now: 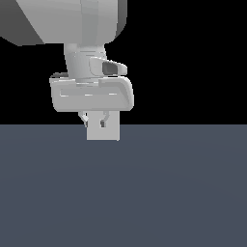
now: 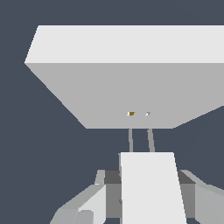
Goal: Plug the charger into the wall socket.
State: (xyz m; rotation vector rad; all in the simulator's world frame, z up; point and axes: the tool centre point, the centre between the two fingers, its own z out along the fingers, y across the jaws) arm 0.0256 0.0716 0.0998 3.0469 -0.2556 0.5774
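Observation:
The wall socket (image 2: 127,87) is a white upright plate with two small holes (image 2: 131,113) low on the face turned toward me. My gripper (image 2: 148,199) is shut on the charger (image 2: 151,188), an off-white block between the grey fingers (image 2: 89,203). Its two thin prongs (image 2: 130,140) point at the holes. Their tips run up to the plate's lower edge and I cannot tell whether they touch it. In the exterior view the gripper (image 1: 94,120) hangs just above the floor in front of the wall socket (image 1: 112,132). There the charger cannot be told apart from the plate.
A dark blue-grey floor (image 1: 169,193) spreads around the plate in both views. The arm's large white links (image 1: 72,24) fill the upper left of the exterior view, against a black background.

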